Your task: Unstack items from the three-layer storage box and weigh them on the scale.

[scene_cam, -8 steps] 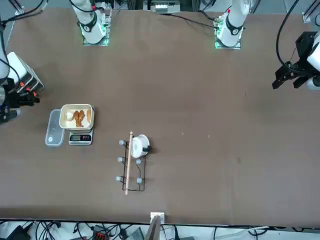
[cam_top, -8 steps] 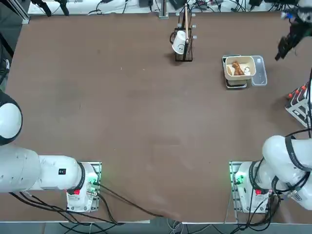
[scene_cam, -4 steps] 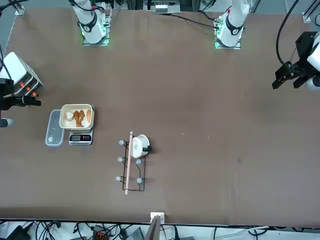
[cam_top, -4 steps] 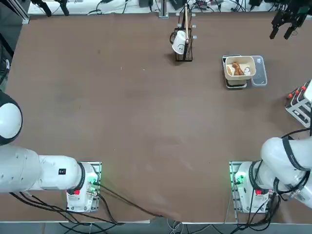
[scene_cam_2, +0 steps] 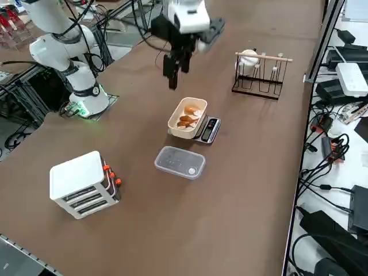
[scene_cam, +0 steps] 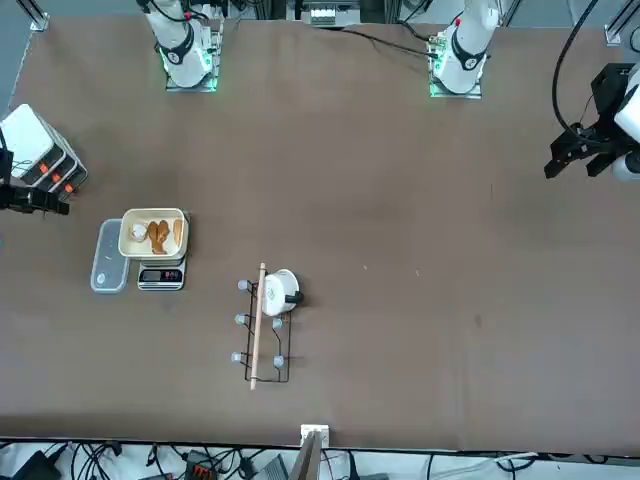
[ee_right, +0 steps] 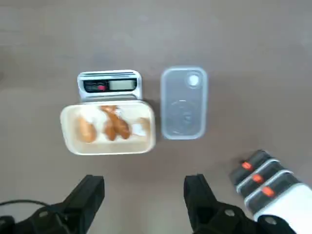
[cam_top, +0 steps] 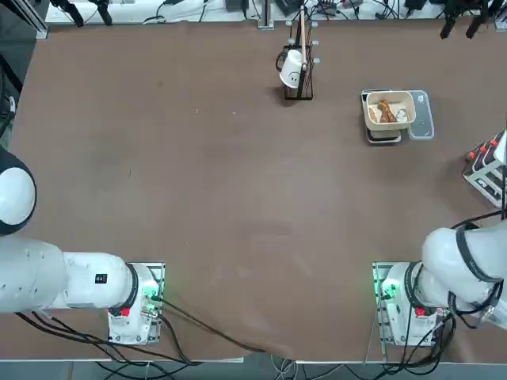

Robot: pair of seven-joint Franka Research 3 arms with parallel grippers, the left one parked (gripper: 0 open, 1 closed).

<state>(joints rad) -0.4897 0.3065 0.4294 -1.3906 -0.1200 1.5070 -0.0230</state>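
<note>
- Table: brown surface filling the frame.
- Cup stand: thin dark upright rack with a wooden bar, upper centre of the top view.
- White cup: face mark visible, hung on the stand.
- Cables: right edge, side view.

From overhead we see only the dark tips of the right hand at the far edge of the frame, and the storage box is cut by the side edge so that only a slice with its red tabs shows. In the wrist view that box is again clipped at a corner. From the front the digits on the scale are too small for us to read, and the pieces in its tray blur together.
</note>
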